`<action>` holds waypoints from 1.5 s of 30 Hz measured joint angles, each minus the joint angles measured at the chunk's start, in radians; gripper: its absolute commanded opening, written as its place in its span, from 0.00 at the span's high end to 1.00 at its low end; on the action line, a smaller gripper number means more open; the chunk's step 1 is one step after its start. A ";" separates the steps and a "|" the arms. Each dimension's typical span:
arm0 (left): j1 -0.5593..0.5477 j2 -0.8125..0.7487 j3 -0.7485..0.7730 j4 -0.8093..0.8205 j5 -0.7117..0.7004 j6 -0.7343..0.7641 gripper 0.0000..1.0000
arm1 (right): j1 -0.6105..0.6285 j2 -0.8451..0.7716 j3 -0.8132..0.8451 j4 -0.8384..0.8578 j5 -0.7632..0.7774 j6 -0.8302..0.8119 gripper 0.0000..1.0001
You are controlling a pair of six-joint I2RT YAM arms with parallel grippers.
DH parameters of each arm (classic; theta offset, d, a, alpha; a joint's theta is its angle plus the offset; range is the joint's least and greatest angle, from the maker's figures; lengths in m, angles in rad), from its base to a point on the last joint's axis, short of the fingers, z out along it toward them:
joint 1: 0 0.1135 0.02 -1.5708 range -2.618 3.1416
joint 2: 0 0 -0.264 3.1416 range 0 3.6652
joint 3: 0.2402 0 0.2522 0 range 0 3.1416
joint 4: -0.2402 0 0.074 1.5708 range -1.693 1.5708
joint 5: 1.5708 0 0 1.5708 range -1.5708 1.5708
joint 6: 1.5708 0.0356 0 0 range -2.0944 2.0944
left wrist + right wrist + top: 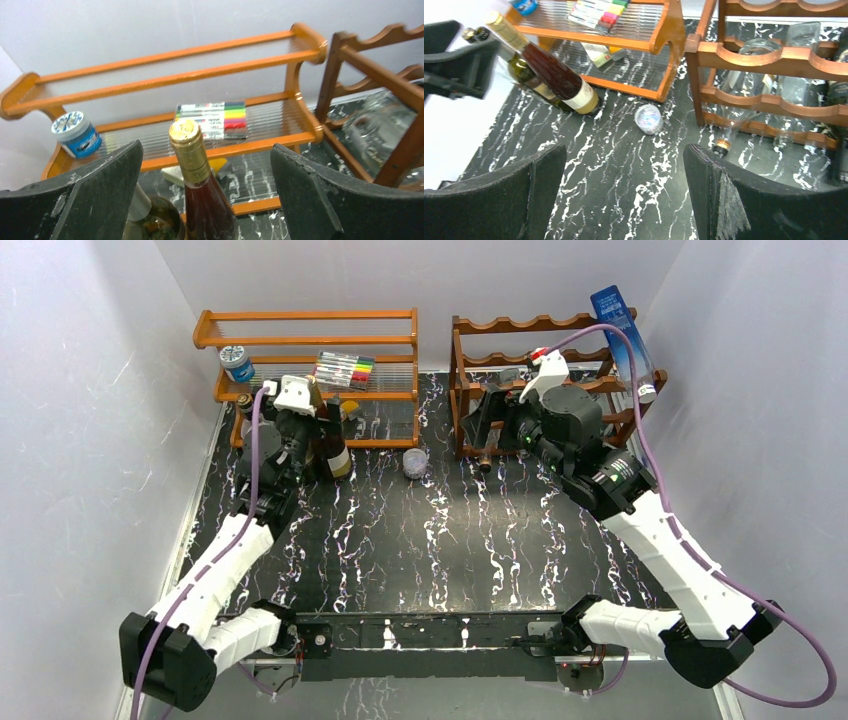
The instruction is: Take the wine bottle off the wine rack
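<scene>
Gold foil caps a wine bottle [192, 150], which stands upright on the black marbled table [430, 540] just in front of the orange shelf [165, 80], well apart from the wine rack [520, 324] over on the right. From where I stand the bottle to be taken is still on the rack, so what remains, I'd judge, is for the right gripper to grasp it and lift it off. The left gripper [206, 165] has its jaws spread wide, one finger on either side of the gold-foiled neck with a clear gap each way, gripping nothing. The right gripper [624, 150] hangs over bare table near the foot of the rack, likewise gaping and empty. To come away well, the left arm should draw straight up or straight back toward its base, keeping the neck centred between the fingers so neither pad clips the foil. A sideways swing could tip so tall and narrow a bottle. A second, greenish bottle [519, 67] stands right against it or just beside it, I cannot tell which, so one nudge could topple both. Clear glass bottles [744, 75] lie in the rack's cradles.
</scene>
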 measured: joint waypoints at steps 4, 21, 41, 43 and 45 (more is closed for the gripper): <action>-0.040 -0.061 0.000 0.024 0.042 -0.008 0.02 | 0.001 0.026 0.006 -0.044 0.060 -0.035 0.02; -0.359 0.071 -0.088 0.070 0.118 0.018 0.02 | -0.019 0.270 0.235 -0.074 0.644 -0.425 0.02; -0.592 0.120 -0.229 0.295 -0.038 0.267 0.02 | -0.496 0.590 0.576 -0.058 0.616 -0.710 0.02; -0.598 0.117 -0.232 0.310 -0.042 0.290 0.02 | -0.528 0.619 0.597 -0.074 0.581 -0.711 0.02; -0.606 0.115 -0.234 0.320 -0.043 0.310 0.02 | -0.563 0.652 0.618 -0.096 0.541 -0.711 0.02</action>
